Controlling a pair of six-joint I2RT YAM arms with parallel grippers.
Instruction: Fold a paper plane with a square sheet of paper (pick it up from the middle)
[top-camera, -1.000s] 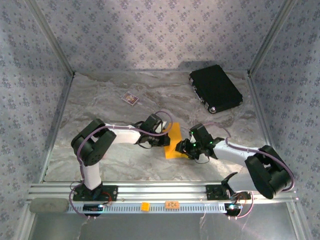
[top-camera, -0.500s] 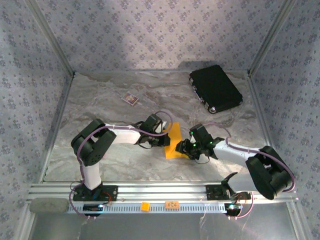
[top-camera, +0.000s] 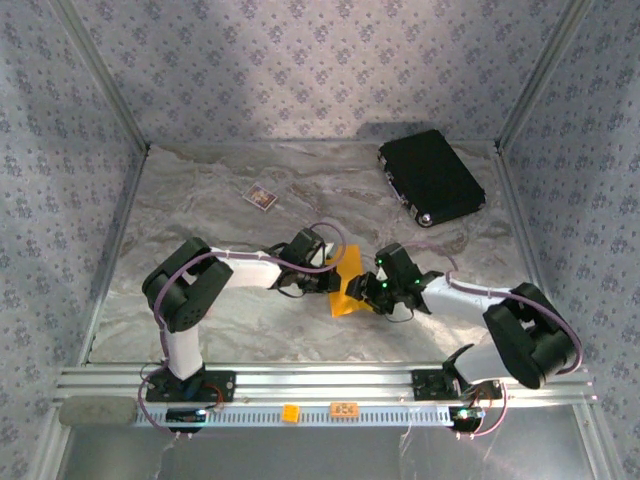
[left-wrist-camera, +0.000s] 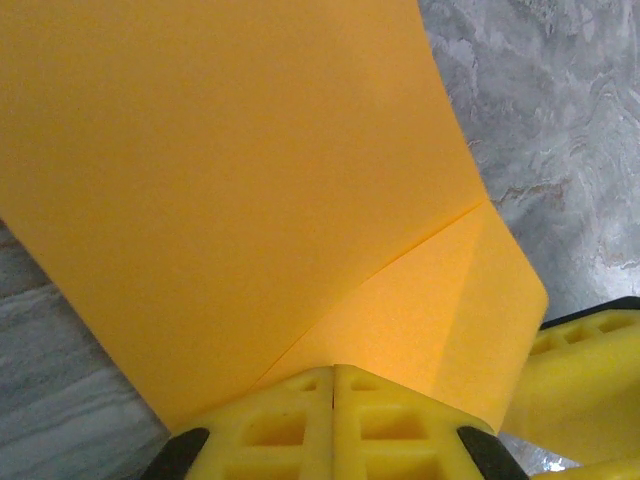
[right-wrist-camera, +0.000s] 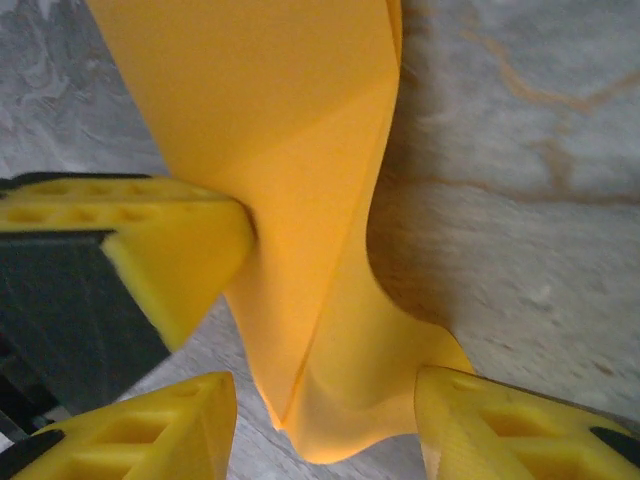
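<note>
Left gripper (left-wrist-camera: 333, 400) clamped on the creased square sheet of paper (left-wrist-camera: 230, 170), at centre of bench (top-camera: 200, 210), 7 o'clock from black case (top-camera: 431, 177). Right gripper (right-wrist-camera: 325, 410) jaws apart, straddling the sheet's 3 o'clock edge.

The sheet of paper (left-wrist-camera: 230, 170) is thin, matt orange-yellow stock, smooth apart from sharp creases. The left tool (left-wrist-camera: 333, 390) and right tool (right-wrist-camera: 325, 420) have matt yellow moulded-plastic fingers with gridded recesses. The worktop (top-camera: 200, 210) looks like smooth grey marble, the case (top-camera: 432, 176) faintly glossy black, the rail (top-camera: 320, 379) bare metal.
</note>
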